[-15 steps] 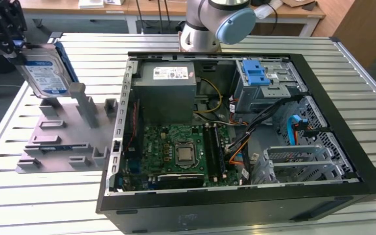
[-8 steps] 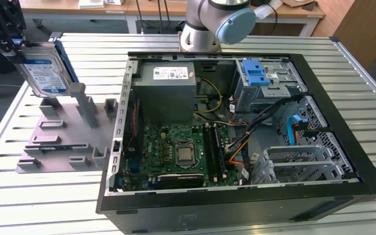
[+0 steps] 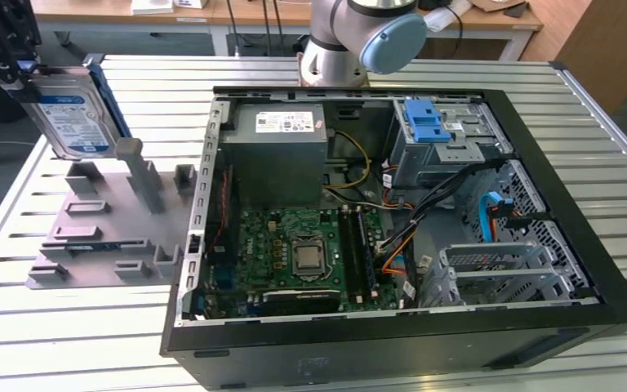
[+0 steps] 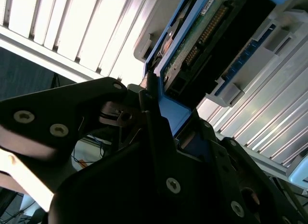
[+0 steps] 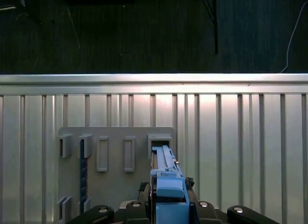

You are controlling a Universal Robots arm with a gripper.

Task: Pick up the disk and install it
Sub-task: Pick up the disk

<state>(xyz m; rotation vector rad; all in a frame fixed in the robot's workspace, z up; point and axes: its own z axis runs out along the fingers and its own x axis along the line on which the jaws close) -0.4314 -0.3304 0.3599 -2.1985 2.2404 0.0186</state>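
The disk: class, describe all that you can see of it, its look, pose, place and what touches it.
The disk is a flat silver slab with a white-and-blue label, framed by a blue plastic carrier. The second wrist view shows a green circuit board on its other face. It hangs on edge, tilted, gripped at its top by the claw, over the grey holder beside the open case.

Slatted metal table (image 3: 74, 343) — grey slotted rack (image 3: 95, 245) and open computer case (image 3: 401, 351) on it
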